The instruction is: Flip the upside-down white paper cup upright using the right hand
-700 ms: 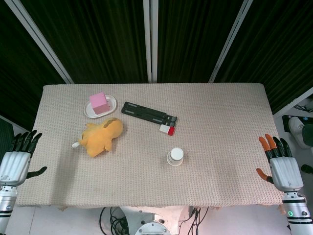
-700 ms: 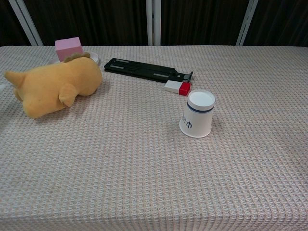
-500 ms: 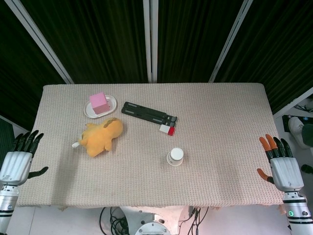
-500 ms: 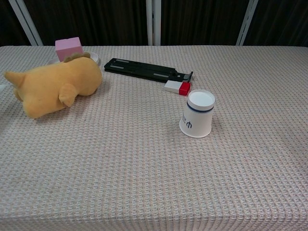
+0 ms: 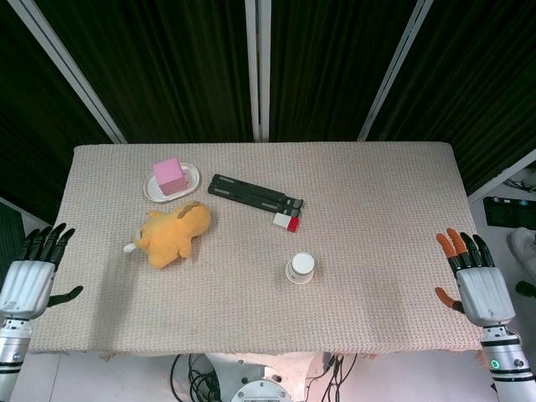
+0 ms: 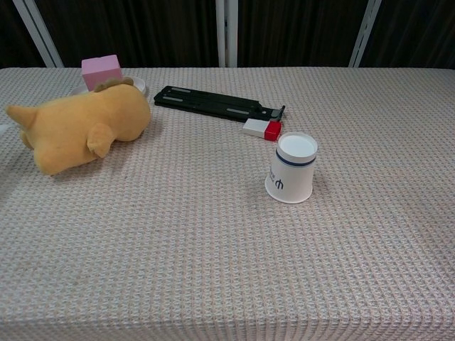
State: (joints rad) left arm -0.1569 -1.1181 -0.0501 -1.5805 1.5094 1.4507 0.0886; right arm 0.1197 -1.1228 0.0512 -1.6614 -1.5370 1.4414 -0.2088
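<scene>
While the white paper cup (image 5: 300, 268) is sitting mouth-down on the woven table mat (image 5: 377, 209), its closed base is facing up at us, so the flip is not yet done. We are taking the cup as our landmark. It is standing alone on bare mat, which we judge is leaving room for a hand to come in around its side.

Just behind the cup, apart from it, a small white and red block (image 5: 286, 222) is lying at the end of a long black folding stand (image 5: 251, 192). Farther behind and to the left of the cup, a pink cube (image 5: 169, 175) is sitting on a white oval dish (image 5: 191, 177). To the left of the cup, well apart, a yellow plush toy (image 5: 172, 233) is lying on its side.

We are holding our right hand (image 5: 475, 281) well to the right of the cup, at the mat's right edge, empty, with its fingers spread wide and pointing away from us. We judge it is waiting off the work area, ready to reach across. Our left hand (image 5: 27, 279) is hanging far to the left of the cup, beyond the mat's left edge, also empty with fingers apart; the task is not calling on it. Neither hand is showing in the chest view.
</scene>
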